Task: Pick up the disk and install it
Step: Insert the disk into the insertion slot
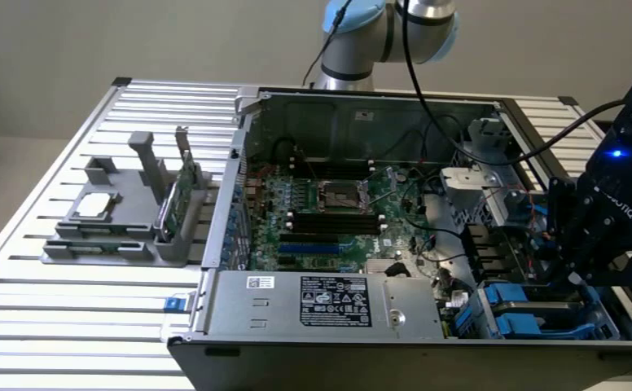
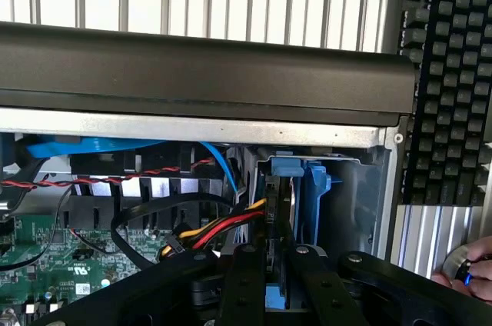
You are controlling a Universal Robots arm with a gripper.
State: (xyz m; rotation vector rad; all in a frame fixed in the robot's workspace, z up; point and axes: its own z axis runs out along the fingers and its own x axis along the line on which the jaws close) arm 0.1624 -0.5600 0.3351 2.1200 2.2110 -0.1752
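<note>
Wrist view, disk [image 2: 270,253] edge-on, mostly hidden

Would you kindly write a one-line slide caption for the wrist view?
The gripper holds the disk on edge beside the blue drive bay inside the open computer case.

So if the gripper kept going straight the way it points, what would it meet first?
Probably the blue drive bay in the case corner: the gripper holds the disk edge-on, aimed into it. Depth is unclear.
</note>
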